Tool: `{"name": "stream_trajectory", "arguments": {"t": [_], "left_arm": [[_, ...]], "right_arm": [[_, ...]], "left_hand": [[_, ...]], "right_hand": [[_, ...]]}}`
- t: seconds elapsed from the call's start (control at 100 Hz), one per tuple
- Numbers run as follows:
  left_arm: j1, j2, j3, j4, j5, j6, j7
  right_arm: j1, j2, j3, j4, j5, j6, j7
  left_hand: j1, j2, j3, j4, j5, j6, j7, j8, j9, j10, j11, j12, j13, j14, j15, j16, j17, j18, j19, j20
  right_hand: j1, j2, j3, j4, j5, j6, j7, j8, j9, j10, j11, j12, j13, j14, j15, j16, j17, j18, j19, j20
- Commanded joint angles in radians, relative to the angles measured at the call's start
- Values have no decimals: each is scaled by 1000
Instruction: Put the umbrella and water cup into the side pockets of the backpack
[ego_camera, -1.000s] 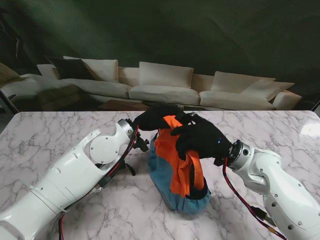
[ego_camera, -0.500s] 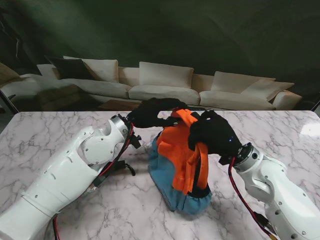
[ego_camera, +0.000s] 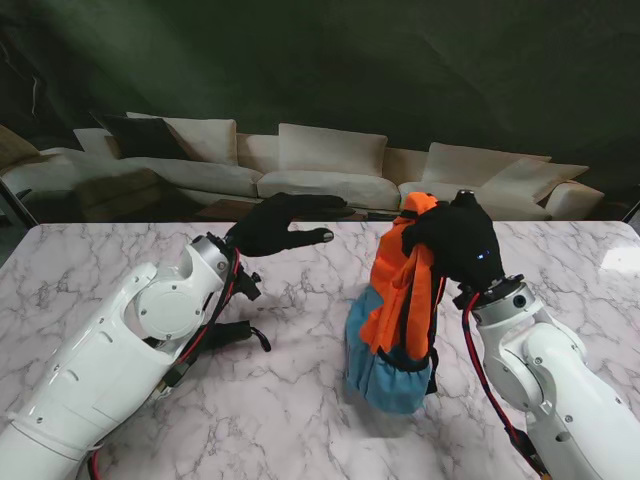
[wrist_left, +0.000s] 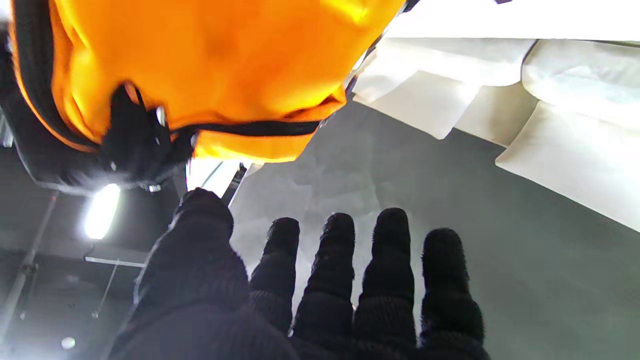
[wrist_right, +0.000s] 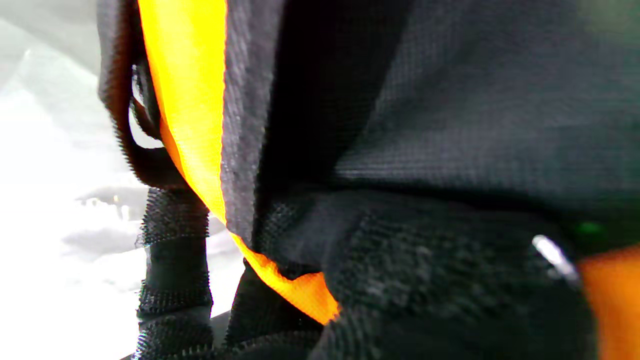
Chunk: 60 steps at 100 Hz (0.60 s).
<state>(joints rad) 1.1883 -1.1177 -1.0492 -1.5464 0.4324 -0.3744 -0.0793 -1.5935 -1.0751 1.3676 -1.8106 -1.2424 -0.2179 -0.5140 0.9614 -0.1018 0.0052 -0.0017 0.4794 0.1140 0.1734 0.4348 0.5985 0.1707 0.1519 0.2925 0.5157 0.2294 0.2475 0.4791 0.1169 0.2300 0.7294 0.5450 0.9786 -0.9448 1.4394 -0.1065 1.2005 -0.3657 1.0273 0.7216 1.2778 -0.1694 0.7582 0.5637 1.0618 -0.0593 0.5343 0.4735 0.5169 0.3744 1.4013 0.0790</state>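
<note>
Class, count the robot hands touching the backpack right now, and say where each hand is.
1. The right hand grips the top of the backpack, holding it upright. The left hand hovers open to its left, apart from it.

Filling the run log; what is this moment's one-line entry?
right hand: shut on backpack top, holding it upright | left hand: open, apart from backpack | umbrella, cup: not visible

Backpack (ego_camera: 395, 310) upright on table (ego_camera: 300, 400), top gripped by right hand (ego_camera: 455, 245). Left hand (ego_camera: 275, 222) well left of backpack, apart, fingers spread, holding nothing.
</note>
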Motion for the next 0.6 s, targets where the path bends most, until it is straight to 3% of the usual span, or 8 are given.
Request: {"name": "stream_trajectory", "arguments": {"t": [0.0, 0.1, 0.15, 0.24, 0.28, 0.32, 0.44, 0.59], "left_arm": [[2, 9, 9, -2, 0, -10, -26], [0, 9, 16, 6, 0, -16, -31], [-1, 9, 17, 10, -2, -16, -32], [0, 10, 14, 13, -4, -16, -33], [2, 10, 11, 14, -5, -17, -33], [4, 10, 7, 15, -5, -18, -32], [10, 11, -6, 17, -3, -20, -31], [15, 11, -17, 19, -5, -23, -29]], "right_arm": [[19, -2, -5, -18, -6, 7, 2], [28, -1, -20, -19, -19, 64, 25], [31, 0, -23, -21, -22, 72, 52], [36, 1, -31, -24, -4, 68, 114], [40, 3, -35, -21, -3, 64, 130], [39, 5, -36, -24, -3, 61, 158], [43, 6, -49, -24, 0, 61, 183], [45, 7, -54, -41, -1, 63, 205]], "left_hand": [[-30, 45, -31, -7, 25, 10, -1, 8, 16, 9, -2, 11, 18, 4, 8, 3, -2, 11, 16, -5], [-30, 46, -30, -7, 30, 8, -2, 9, 23, 8, -6, 14, 22, 5, 8, 3, 0, 12, 17, -6], [-29, 45, -30, -7, 32, 7, -2, 10, 25, 9, -8, 15, 23, 5, 8, 3, 0, 12, 17, -6], [-27, 46, -28, -6, 33, 6, -4, 11, 29, 9, -10, 17, 24, 6, 8, 4, 1, 11, 17, -7], [-28, 45, -29, -7, 34, 8, -4, 12, 29, 7, -11, 18, 25, 6, 8, 4, 0, 12, 17, -7], [-27, 45, -29, -7, 35, 9, -4, 13, 30, 5, -11, 19, 25, 5, 8, 4, 0, 12, 18, -8], [-28, 46, -30, -7, 36, 9, -4, 14, 33, 5, -11, 22, 26, 6, 9, 5, 0, 14, 18, -9], [-27, 45, -29, -7, 41, 9, -3, 16, 37, 5, -11, 24, 27, 7, 9, 6, 0, 13, 18, -10]], "right_hand": [[-6, 94, 130, 11, 15, 50, 1, 21, 69, 157, 144, 25, 152, 123, 335, 34, 20, -5, 97, 12], [-43, 121, 131, 56, -12, 72, -35, 10, 57, 173, 120, 14, 142, 138, 325, 32, 12, -12, 91, 24], [-105, 78, 130, 30, -68, 77, -94, -9, 46, 190, 84, -5, 130, 149, 313, 24, 14, -50, 82, 49], [-246, -47, 130, -57, -155, 82, -150, -38, 23, 192, 60, 11, 105, 158, 292, 27, 15, -107, 22, 234], [-289, -18, 128, -73, -180, 66, -122, -110, 20, 186, 58, 24, 106, 148, 285, 38, 19, -109, -19, 333], [-364, 70, 38, -28, -239, 52, -84, -205, 13, 174, 66, 34, 108, 128, 276, 51, 20, -110, -35, 367], [-418, 190, -233, -9, -307, 81, -29, -356, 55, 106, 171, 68, 162, 87, 306, 86, 53, -114, -39, 374], [-400, 302, -469, -63, -290, 173, -38, -480, 156, 99, 228, 88, 254, 74, 382, 107, 123, -107, -1, 374]]}}
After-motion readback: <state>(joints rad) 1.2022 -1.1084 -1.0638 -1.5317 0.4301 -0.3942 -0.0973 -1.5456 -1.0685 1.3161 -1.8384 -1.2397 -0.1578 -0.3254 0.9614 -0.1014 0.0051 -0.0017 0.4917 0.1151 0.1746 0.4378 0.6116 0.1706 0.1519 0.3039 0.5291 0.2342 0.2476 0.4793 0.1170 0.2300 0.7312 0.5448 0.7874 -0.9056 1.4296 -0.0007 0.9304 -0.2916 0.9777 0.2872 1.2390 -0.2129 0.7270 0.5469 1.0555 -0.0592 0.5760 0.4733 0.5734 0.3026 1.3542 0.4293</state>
